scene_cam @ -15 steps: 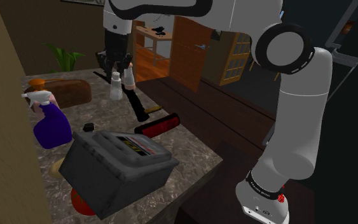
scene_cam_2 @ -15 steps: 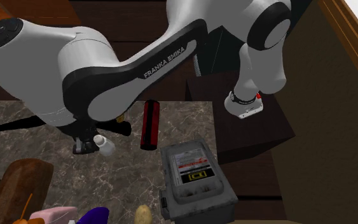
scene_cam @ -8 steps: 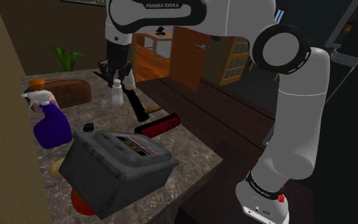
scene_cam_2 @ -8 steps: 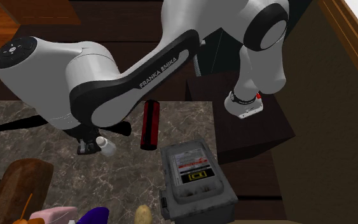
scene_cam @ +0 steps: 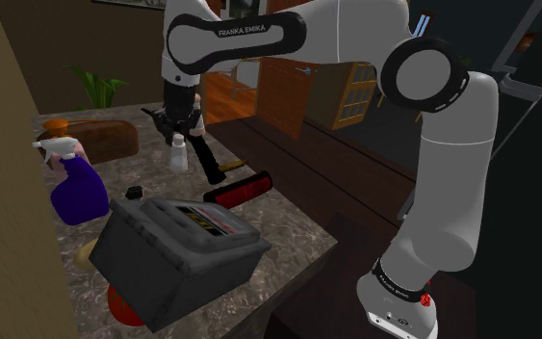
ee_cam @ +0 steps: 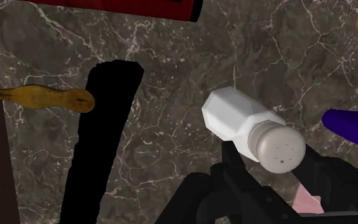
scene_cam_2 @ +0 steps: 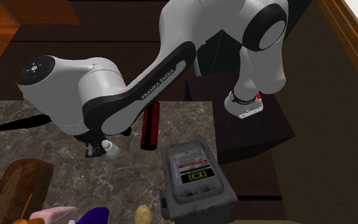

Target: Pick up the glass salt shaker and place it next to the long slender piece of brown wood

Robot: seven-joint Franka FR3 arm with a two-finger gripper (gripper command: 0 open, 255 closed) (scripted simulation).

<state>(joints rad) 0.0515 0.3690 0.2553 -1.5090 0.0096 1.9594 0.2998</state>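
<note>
Shaker (scene_cam: pixel 178 154), shoulder view: white, upright, at the far end of the marble counter (scene_cam: pixel 288 226). The gripper (scene_cam: pixel 178 135) sits directly above it, at its cap. Whether the base touches the counter cannot be told. A long black stick (scene_cam: pixel 204 156) lies just to the shaker's right in this view. A red cylinder (scene_cam: pixel 245 188) lies nearer, beyond the stick. A grey box (scene_cam: pixel 177 250) stands at the near end. A blue spray bottle (scene_cam: pixel 76 188) and a brown loaf (scene_cam: pixel 100 138) are on this view's left.

Second exterior view: the shaker (scene_cam_2: pixel 110 147) juts from the gripper (scene_cam_2: pixel 100 150) under the arm's wrist. The red cylinder (scene_cam_2: pixel 149 124) is near it on this view's right. The grey box (scene_cam_2: pixel 193 175) is well apart, further right. A potato (scene_cam_2: pixel 143 215) lies at the lower edge.

Wrist view: the shaker (ee_cam: pixel 247 121) is tilted, cap toward the camera. The gripper (ee_cam: pixel 274 173) is narrow, its fingers (ee_cam: pixel 234 181) closed on the neck just under the cap. The stick (ee_cam: pixel 101 153) lies near the shaker, not touching it. A yellow piece (ee_cam: pixel 44 98) lies beyond the stick.
</note>
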